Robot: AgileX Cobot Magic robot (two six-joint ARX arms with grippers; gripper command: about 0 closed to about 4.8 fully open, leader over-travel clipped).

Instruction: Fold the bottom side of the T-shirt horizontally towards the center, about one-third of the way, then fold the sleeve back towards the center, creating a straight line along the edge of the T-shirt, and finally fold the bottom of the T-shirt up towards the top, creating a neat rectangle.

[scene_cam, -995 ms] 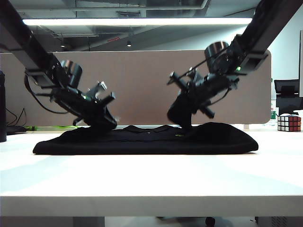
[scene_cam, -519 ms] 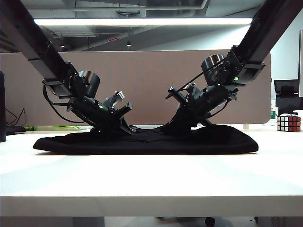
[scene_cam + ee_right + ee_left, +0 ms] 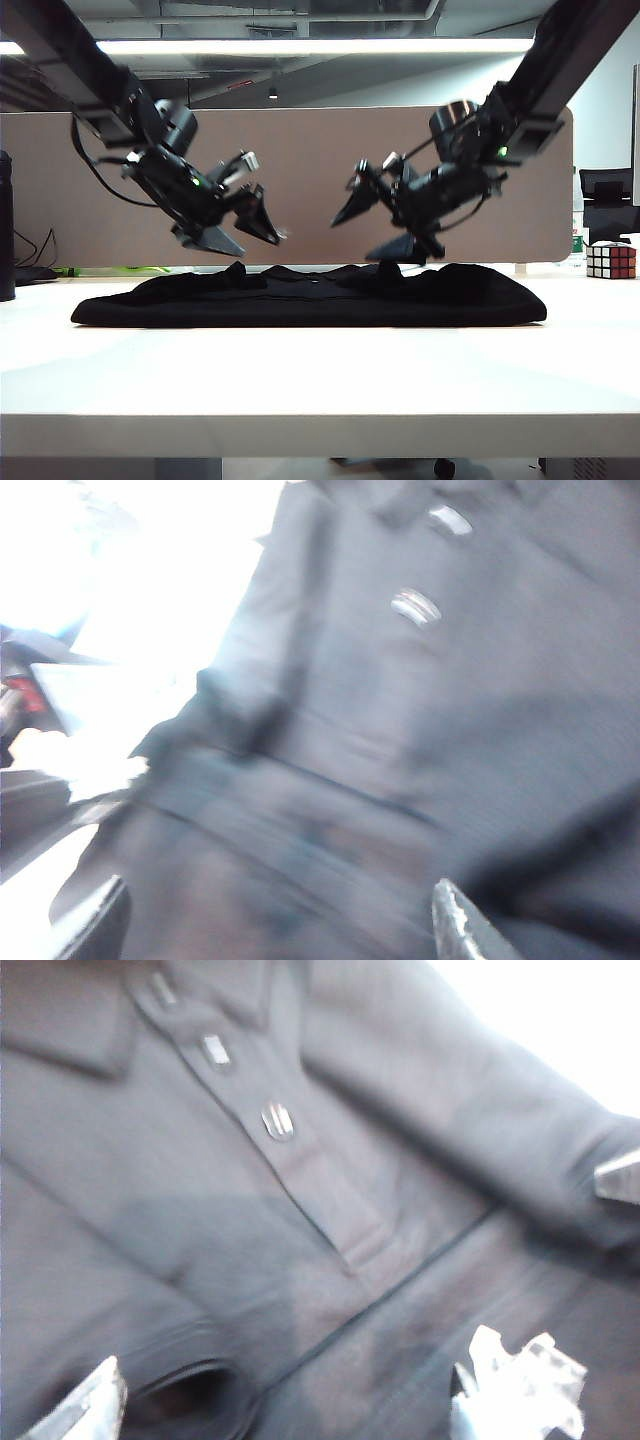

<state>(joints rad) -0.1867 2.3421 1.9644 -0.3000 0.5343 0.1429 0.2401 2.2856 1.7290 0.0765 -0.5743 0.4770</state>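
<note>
Above T-shirt (image 3: 310, 295): left end effector (image 3: 250, 222), right end effector (image 3: 375, 225) spread wide, empty, clear gap between.

Both wrist views are blurry. The right claw (image 3: 270, 920) shows only its two finger tips, cut off by the picture's edge. The left claw (image 3: 285, 1400) is cut off too. Under both claws the shirt (image 3: 250, 1220) runs past most edges. Its far side is hidden.
</note>
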